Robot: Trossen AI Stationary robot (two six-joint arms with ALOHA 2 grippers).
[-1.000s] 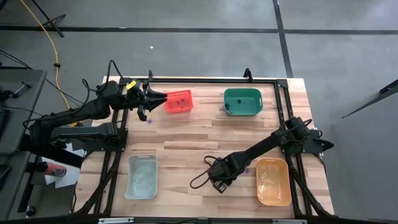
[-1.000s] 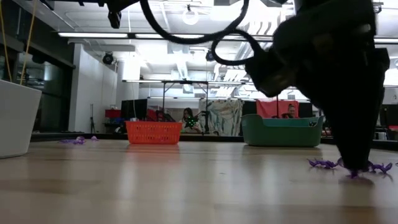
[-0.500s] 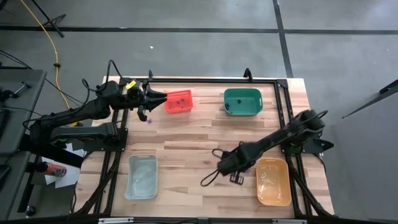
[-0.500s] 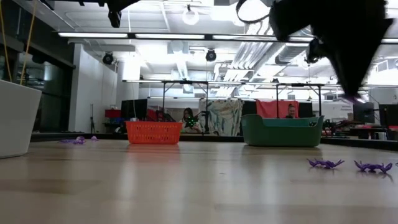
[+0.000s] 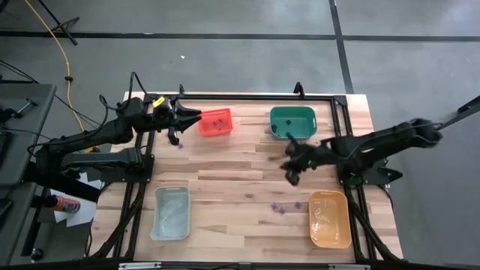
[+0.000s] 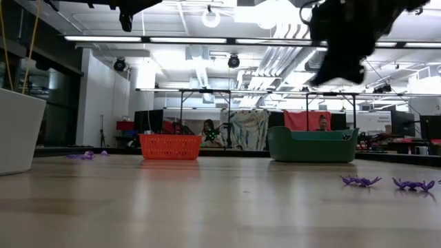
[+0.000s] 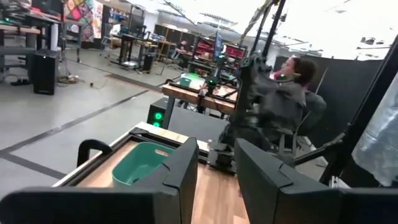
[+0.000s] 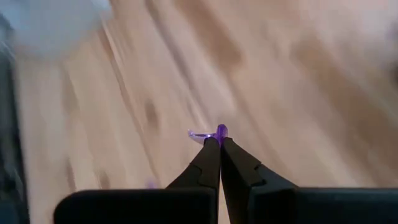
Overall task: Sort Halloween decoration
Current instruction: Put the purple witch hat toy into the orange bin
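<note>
Right gripper (image 5: 293, 177) pinching purple spider trinket (image 8: 211, 133) at fingertips, airborne mid-table near green bin (image 5: 292, 123). Thin grip: carry smooth, release low over bin. Three trinkets (image 5: 285, 208) remain beside orange bin (image 5: 330, 218). Left gripper (image 5: 174, 132) half-spread, idle by red basket (image 5: 215, 122).

Red bin (image 5: 215, 122) contents too small

Two dark jointed arms, the left arm (image 5: 97, 135) carrying a yellow tag near its wrist.

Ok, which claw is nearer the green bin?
Right. The right claw, pinching a purple trinket, hangs just off the green bin; the left claw sits beside the red bin.
</note>
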